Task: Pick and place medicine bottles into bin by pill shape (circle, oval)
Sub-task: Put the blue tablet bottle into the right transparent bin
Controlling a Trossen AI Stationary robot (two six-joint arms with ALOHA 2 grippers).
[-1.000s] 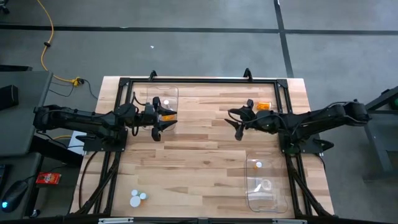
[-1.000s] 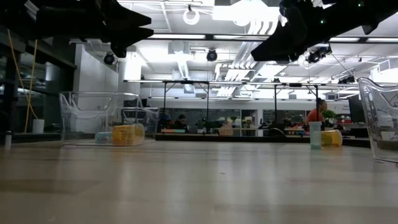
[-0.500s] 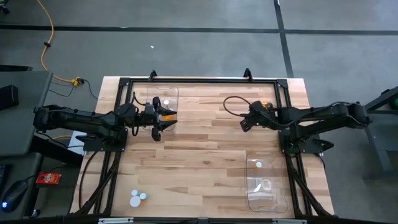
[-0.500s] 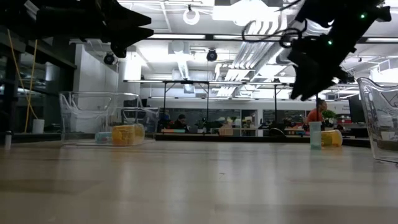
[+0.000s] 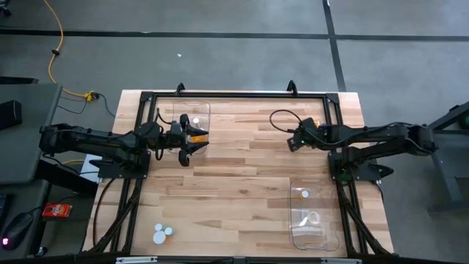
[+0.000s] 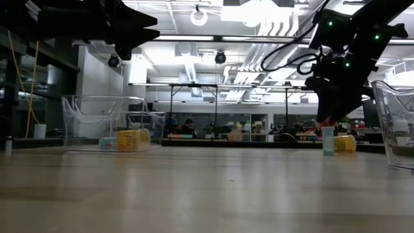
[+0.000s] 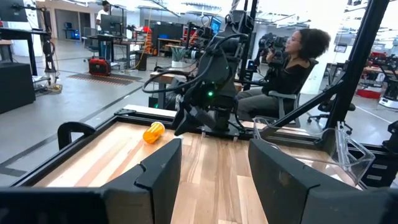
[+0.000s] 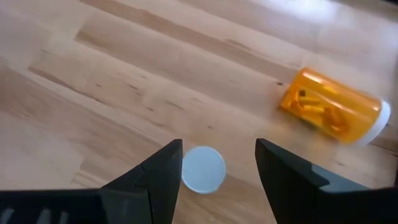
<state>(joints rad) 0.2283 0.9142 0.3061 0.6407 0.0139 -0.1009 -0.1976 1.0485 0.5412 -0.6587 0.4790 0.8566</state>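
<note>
The right pincer [image 8: 214, 163], its fingers spread apart and holding nothing, is poised directly over a pale bottle standing upright [image 8: 203, 168] at the far right of the desk [image 5: 242, 176], with an amber bottle lying on its side [image 8: 331, 107] just beside it. The left pincer [image 7: 214, 165] waits released above the far-left clear bin [image 5: 192, 117], which already holds an amber bottle and a white-capped one. The near-right bin [image 5: 311, 216] also holds at least one bottle. Sorting looks partly done: the two far-right bottles and a small cluster of white-capped bottles [image 5: 163, 233] at the near-left corner remain outside. The desk is pale wood planks in a black frame; beyond it lies a bright open workshop with benches, and a seated person [image 7: 292, 65] is visible.
</note>
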